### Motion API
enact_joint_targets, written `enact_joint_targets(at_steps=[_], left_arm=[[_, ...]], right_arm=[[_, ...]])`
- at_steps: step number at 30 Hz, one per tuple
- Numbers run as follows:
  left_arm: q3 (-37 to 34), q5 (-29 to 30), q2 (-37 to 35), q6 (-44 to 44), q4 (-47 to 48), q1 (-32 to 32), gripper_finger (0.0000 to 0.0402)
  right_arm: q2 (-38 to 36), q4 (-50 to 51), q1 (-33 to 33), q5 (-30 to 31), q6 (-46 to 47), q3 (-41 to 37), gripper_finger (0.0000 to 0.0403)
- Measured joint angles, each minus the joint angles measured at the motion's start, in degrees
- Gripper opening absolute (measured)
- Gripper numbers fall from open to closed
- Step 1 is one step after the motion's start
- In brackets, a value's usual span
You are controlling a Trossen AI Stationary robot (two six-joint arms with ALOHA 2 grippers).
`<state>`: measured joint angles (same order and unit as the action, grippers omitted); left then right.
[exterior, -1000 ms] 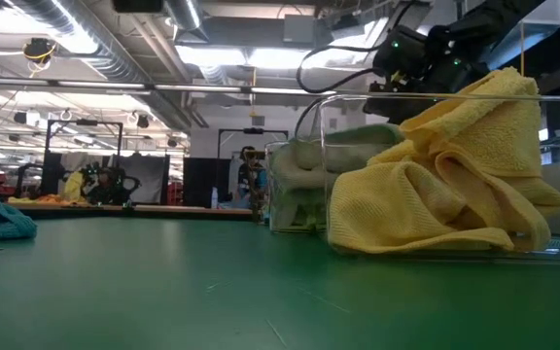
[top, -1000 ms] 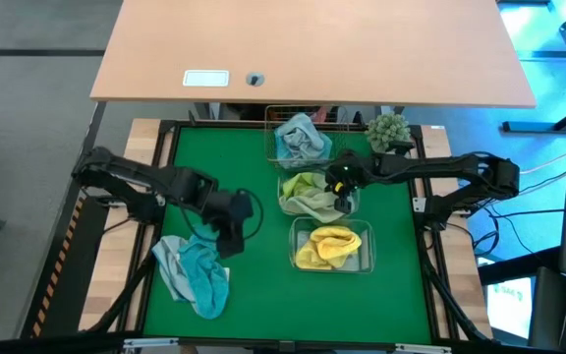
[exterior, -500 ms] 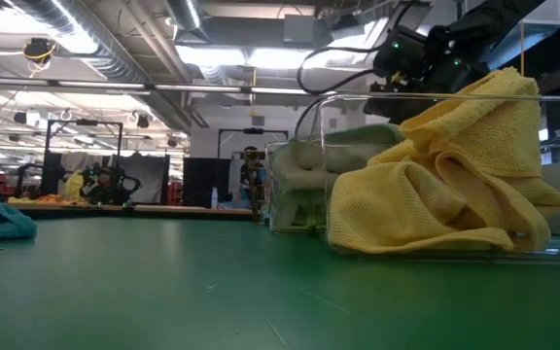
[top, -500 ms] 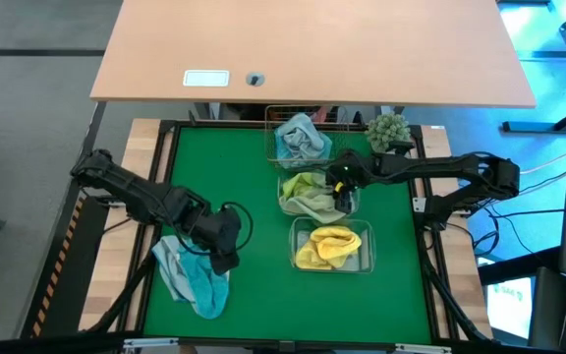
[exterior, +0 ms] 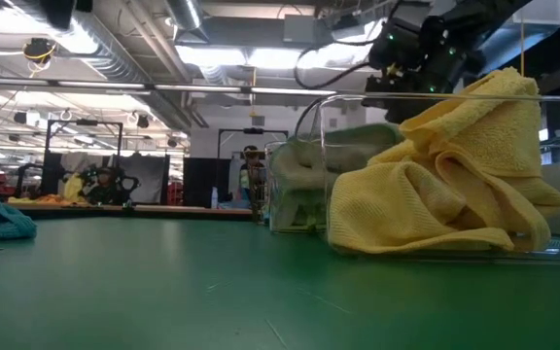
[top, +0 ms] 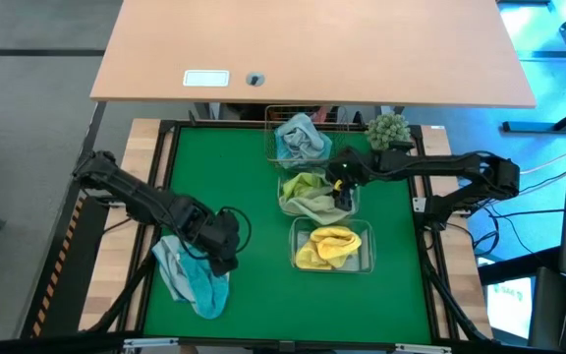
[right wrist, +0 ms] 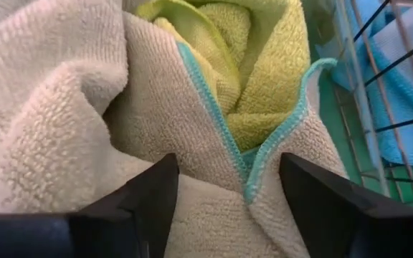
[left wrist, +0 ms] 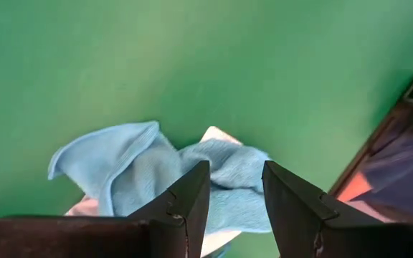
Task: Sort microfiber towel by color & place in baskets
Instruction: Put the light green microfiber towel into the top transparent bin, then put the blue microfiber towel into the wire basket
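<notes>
A pale blue towel and a teal towel lie crumpled together on the green mat at the near left. My left gripper hovers open over their right edge, and the blue cloth shows beyond its fingers. My right gripper stands open over the middle clear tub, just above a beige and green towel lying in it. The wire basket holds blue towels. The near tub holds a yellow towel.
A small potted plant stands at the far right beside the wire basket. The three baskets form a row from far to near at the mat's middle right. Bare green mat lies between the towel pile and the baskets.
My left gripper has moved toward the table's near edge and down, from the bare mat to the right edge of the blue towel pile. My right gripper has risen a little over the middle tub.
</notes>
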<state>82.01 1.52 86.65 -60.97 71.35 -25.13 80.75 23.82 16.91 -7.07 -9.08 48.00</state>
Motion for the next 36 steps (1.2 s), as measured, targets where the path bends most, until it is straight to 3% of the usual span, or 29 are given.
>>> enact_joint_targets(at_steps=[10,24,36], left_arm=[[-7.9,-2.0,0.0,-0.5,-2.0,-2.1,0.0124],[-18.0,-3.1,0.0,-8.0,-3.0,-2.1,0.0124],[-18.5,0.6,1.8,-9.2,-8.1,-4.4,0.0124]], right_arm=[[0.0,11.0,0.0,0.0,0.0,8.3,0.0241],[0.0,12.8,0.0,0.0,0.0,8.9,0.0241],[0.0,12.8,0.0,0.0,0.0,8.9,0.0241]])
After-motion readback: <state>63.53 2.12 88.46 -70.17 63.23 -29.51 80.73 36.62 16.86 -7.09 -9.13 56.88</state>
